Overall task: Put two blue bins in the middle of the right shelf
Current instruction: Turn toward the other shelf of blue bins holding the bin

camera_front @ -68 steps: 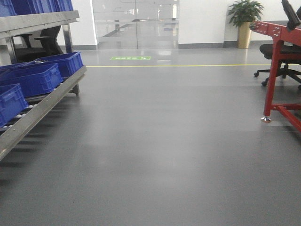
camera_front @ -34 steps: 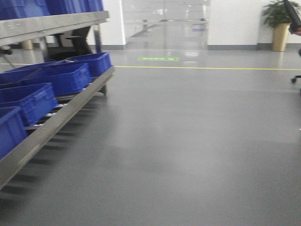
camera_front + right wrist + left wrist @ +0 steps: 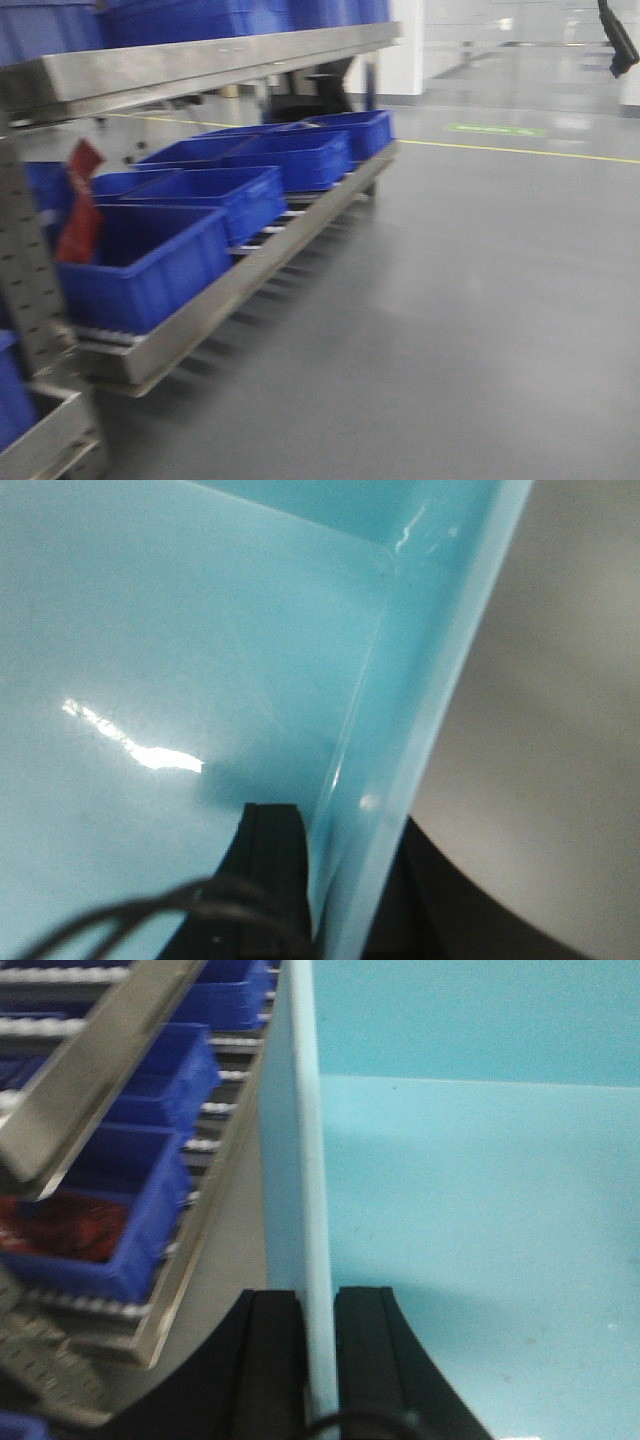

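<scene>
Left gripper point(image 3: 318, 1310), yours, is clamped on the thin upright wall of a pale blue bin point(image 3: 470, 1220), one flat black pad on each side. Right gripper point(image 3: 335, 880) likewise grips a wall of the same glossy, smooth plastic. Just beside the bin, to your left, a sloped steel roller rack point(image 3: 215, 300) carries dark blue, boxy crates point(image 3: 160, 265). One crate holds something red point(image 3: 60, 1235). Grey floor point(image 3: 480, 320) is polished and reflective.

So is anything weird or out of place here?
One thing: a red item sticks up, tilted, from the nearest blue bin on the rack's lower level; no other bin in that row shows anything. Blur hides what it is. Nothing looks spilled or broken.
</scene>
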### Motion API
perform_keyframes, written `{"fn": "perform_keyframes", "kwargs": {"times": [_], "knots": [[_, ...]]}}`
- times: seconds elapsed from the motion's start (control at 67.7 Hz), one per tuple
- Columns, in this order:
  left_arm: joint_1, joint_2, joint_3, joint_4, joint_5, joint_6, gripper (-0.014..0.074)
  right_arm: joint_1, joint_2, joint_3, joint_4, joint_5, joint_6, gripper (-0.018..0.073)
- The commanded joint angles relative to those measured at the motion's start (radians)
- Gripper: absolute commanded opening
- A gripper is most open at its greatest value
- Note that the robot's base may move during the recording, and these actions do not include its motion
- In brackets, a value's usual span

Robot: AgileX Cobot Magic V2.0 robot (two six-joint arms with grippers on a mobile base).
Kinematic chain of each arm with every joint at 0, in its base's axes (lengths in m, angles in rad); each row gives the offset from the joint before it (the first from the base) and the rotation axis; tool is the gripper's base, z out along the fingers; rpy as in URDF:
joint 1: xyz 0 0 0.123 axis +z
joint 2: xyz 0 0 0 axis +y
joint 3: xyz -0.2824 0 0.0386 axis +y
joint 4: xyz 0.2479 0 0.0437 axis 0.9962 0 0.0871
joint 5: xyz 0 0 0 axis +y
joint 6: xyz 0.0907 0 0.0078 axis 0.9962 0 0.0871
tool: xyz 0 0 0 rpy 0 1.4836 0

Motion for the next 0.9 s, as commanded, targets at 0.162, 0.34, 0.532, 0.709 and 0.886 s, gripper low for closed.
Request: {"fn": "perform_keyframes", "kwargs": {"times": [0.162,0.34,0.532,0.709,0.886], "knots": [[-0.015,-0.012,-0.013,-0.086,-0.065,-0.004,-0.0111,0.007,-0.002,-0.008,0.063,-0.046,-0.031,-0.0153],[-0.015,-0.012,-0.013,-0.086,-0.065,-0.004,-0.0111,0.007,-0.002,-0.008,0.063,-0.046,-0.031,-0.0153],[-0.015,-0.012,-0.013,-0.086,-0.065,-0.004,-0.0111,0.007,-0.002,-0.008,0.063,-0.046,-0.031,-0.0153],[-0.015,-0.012,-0.013,-0.086,-0.065,-0.004,-0.0111,0.007,-0.002,-0.008,0.063,-0.048,-0.031,-0.0153],[-0.015,-0.012,-0.013,-0.086,-0.065,-0.004,-0.0111,0.007,-0.002,-0.008,0.063,-0.048,-0.031,-0.0153]]}}
